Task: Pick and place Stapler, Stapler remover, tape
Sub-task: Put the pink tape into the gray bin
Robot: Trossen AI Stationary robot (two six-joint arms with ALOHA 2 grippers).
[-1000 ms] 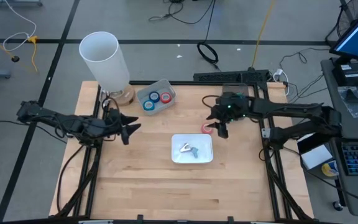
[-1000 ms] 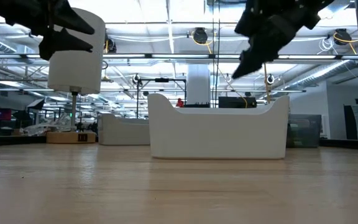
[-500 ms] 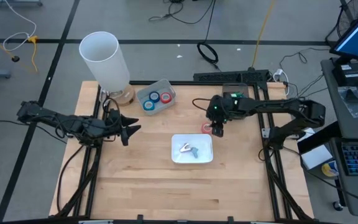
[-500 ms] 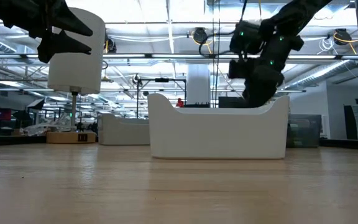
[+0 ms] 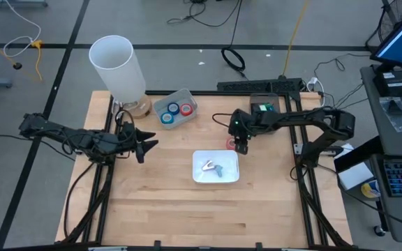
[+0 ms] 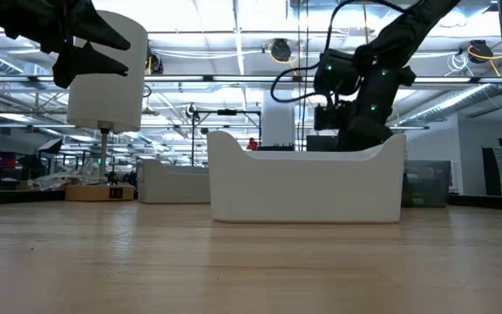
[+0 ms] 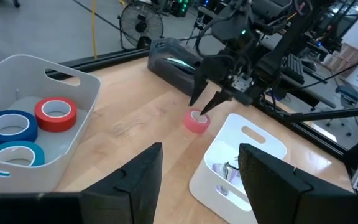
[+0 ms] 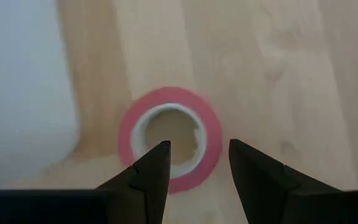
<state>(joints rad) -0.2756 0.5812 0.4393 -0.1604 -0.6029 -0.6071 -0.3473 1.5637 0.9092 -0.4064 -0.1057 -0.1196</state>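
Surface: pale wooden table point(image 5: 159, 202) on an open workshop floor.
Right gripper point(image 5: 241, 145): poised directly over the loose red tape roll point(image 5: 232, 143); fingers parted, holding nothing.
Tape position: flat on the table; in the right wrist view one fingertip point(image 8: 156, 160) overlaps the roll's pale centre hole, the other lies just outside the rim, apparently straddling the wall.
Risk: the roll lies just beside the white bin point(image 5: 216, 167); an off-centre descent could push it against the bin wall or skid it away.
Left gripper point(image 5: 147, 145): waits well apart, fingers parted, empty.
Tape tray point(image 5: 174, 110): holds one red and two blue rolls.
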